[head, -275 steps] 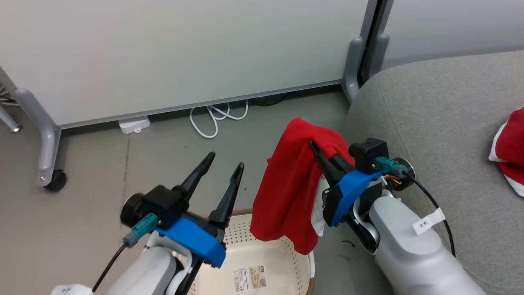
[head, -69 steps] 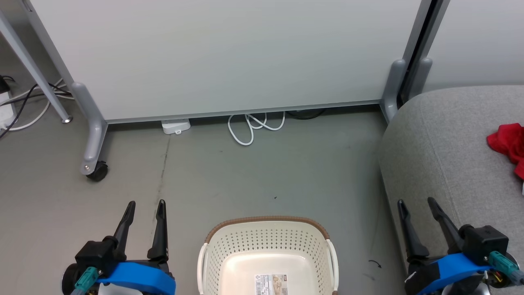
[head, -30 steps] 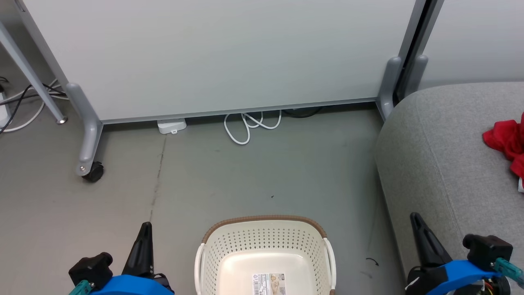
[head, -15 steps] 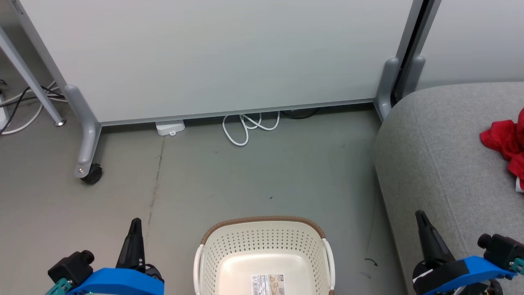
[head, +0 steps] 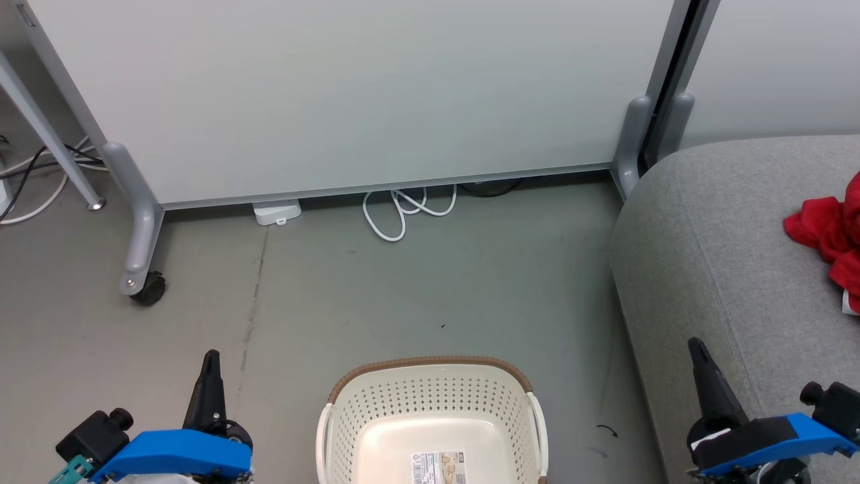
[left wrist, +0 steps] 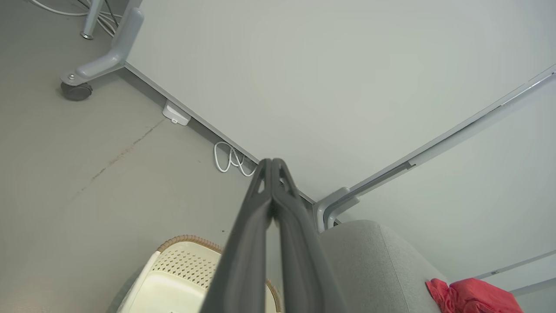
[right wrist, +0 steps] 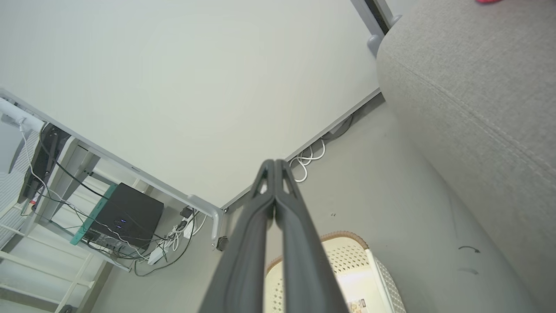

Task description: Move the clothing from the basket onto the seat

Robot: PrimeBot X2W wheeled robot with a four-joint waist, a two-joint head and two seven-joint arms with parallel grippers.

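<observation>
Clothing point(head: 825, 232): we find it at the seat's point(head: 712, 269) right edge; soft, light, limp; pinch a raised fold.
Basket point(head: 430, 368): we see none inside.
Left gripper point(left wrist: 272, 167): closed, empty.
Right gripper point(right wrist: 274, 167): same.

Basket point(head: 430, 396): near part cut off by head view's bottom edge.
Label point(head: 440, 465): lower part cut off; print too small to read.
Clothing point(head: 825, 228): runs off the right edge.
Seat point(head: 725, 255): runs off right and bottom edges.
Left gripper point(head: 212, 356): second finger hidden behind first.
Right gripper point(head: 694, 345): likewise.
</observation>
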